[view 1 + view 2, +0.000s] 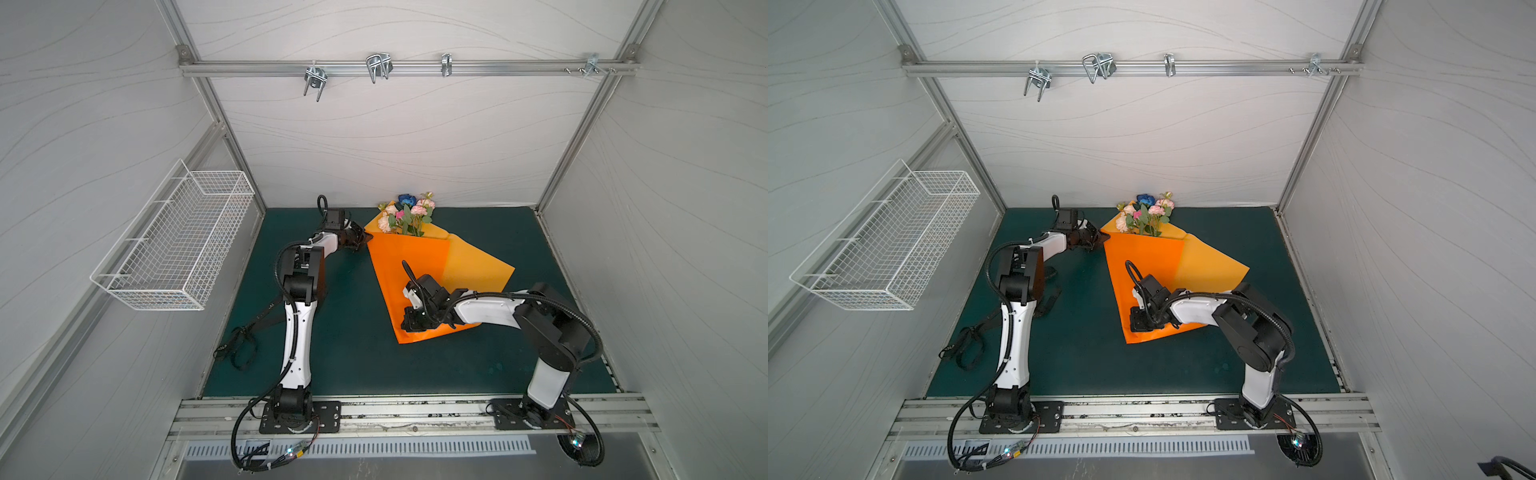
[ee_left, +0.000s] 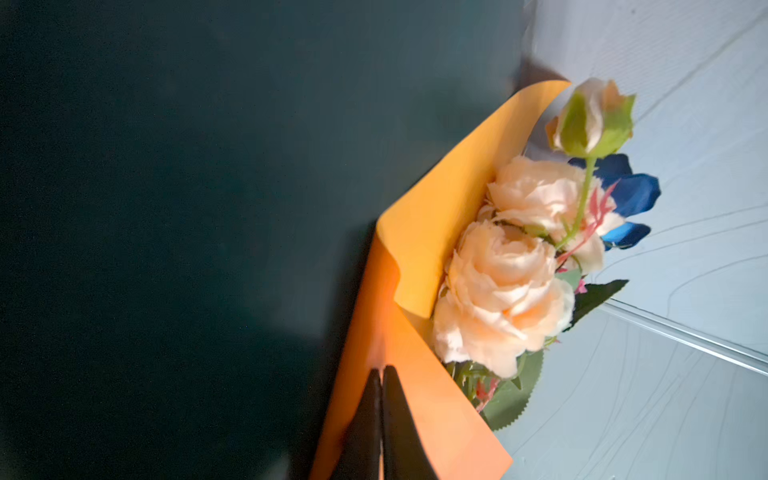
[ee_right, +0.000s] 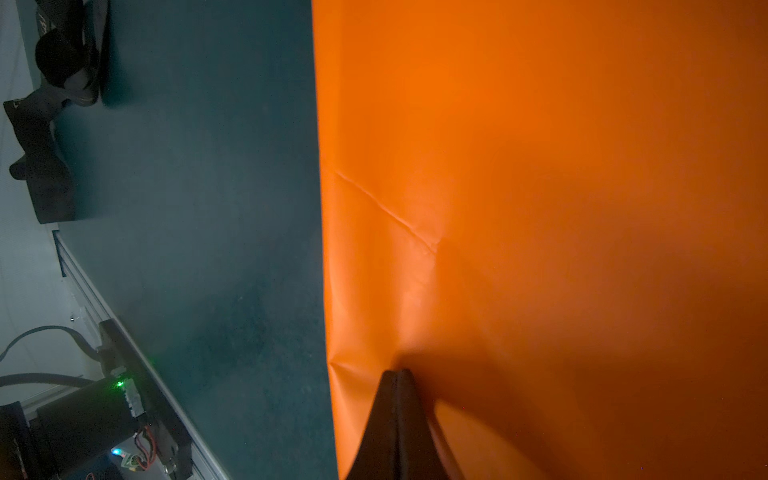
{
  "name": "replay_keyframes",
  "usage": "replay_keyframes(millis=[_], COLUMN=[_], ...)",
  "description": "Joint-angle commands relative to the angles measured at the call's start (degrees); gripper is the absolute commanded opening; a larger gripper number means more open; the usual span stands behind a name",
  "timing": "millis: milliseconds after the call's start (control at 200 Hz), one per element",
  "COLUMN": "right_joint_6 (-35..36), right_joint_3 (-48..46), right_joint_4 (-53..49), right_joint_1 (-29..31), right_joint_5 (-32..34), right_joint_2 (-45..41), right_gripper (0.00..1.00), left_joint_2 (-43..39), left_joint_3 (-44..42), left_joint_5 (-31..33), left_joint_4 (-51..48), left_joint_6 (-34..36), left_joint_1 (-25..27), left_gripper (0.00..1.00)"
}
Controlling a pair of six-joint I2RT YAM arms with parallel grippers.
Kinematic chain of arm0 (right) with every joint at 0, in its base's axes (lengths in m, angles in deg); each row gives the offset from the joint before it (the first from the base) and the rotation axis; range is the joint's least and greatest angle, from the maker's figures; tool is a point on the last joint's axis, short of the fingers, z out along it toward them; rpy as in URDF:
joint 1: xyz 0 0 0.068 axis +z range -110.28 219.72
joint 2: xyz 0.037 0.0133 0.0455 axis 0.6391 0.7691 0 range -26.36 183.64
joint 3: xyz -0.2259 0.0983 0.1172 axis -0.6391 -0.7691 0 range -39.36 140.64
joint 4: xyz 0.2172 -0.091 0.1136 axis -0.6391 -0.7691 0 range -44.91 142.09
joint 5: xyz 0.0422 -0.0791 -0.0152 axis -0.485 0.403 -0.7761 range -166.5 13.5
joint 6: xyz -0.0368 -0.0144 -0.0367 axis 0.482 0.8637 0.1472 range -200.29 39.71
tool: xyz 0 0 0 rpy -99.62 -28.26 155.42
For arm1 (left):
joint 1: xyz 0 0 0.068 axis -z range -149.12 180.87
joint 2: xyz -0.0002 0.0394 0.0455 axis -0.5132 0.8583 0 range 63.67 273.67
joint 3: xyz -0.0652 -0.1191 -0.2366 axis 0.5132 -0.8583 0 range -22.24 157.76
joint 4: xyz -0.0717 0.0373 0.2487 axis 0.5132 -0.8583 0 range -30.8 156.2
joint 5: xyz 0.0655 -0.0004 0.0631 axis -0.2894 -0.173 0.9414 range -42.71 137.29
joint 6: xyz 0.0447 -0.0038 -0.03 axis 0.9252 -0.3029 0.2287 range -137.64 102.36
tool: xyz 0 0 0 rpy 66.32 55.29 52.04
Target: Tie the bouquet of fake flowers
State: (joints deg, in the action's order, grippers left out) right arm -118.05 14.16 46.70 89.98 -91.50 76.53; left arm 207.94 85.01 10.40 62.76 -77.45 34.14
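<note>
The bouquet of fake flowers lies at the back of the green mat, its peach, pink and blue blooms sticking out of the orange wrapping paper. One flap of the paper is folded over the stems, which are hidden. My left gripper is shut on the paper's folded edge beside the blooms. My right gripper points down near the paper's lower left edge, shut, with creases running to its tips.
A black lettered ribbon lies loose on the mat, left of the left arm. A white wire basket hangs on the left wall. Metal hooks hang from the rail on the back wall.
</note>
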Motion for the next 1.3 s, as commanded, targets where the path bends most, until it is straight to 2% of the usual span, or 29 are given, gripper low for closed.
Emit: replay_keyframes(millis=[0,290,550,750,1000,1296], right_joint_6=[-0.71,-1.05,-1.71,-1.81,-1.67,-1.86], right_joint_3=[-2.10,-2.54,-3.73,-4.28,-4.19,-4.03], right_joint_4=[-4.59,-3.33,-2.26,-2.17,-2.54,-2.52], right_joint_1=[-0.08,-0.52,-0.55,-0.53,-0.56,-0.60], right_joint_5=[0.78,0.32,0.07,0.64,0.36,0.00], right_joint_2=[0.88,0.99,0.10,-0.53,-0.71,-0.58], right_gripper=[0.03,0.03,0.03,0.02,0.02,0.02], left_joint_2=[2.79,-2.61,-6.87,-10.65,-5.46,0.26], left_joint_3=[-3.41,-14.35,-19.21,-25.09,-17.77,-11.20], left_joint_5=[5.85,3.01,0.25,-0.37,-1.79,1.02], left_joint_4=[-4.11,0.93,0.81,4.01,3.00,3.14], left_joint_6=[-2.51,0.74,5.60,5.16,2.66,-3.62], left_joint_1=[-1.76,-1.74,-0.92,0.14,0.11,-2.20], left_gripper=[0.07,0.06,0.06,0.06,0.05,0.05])
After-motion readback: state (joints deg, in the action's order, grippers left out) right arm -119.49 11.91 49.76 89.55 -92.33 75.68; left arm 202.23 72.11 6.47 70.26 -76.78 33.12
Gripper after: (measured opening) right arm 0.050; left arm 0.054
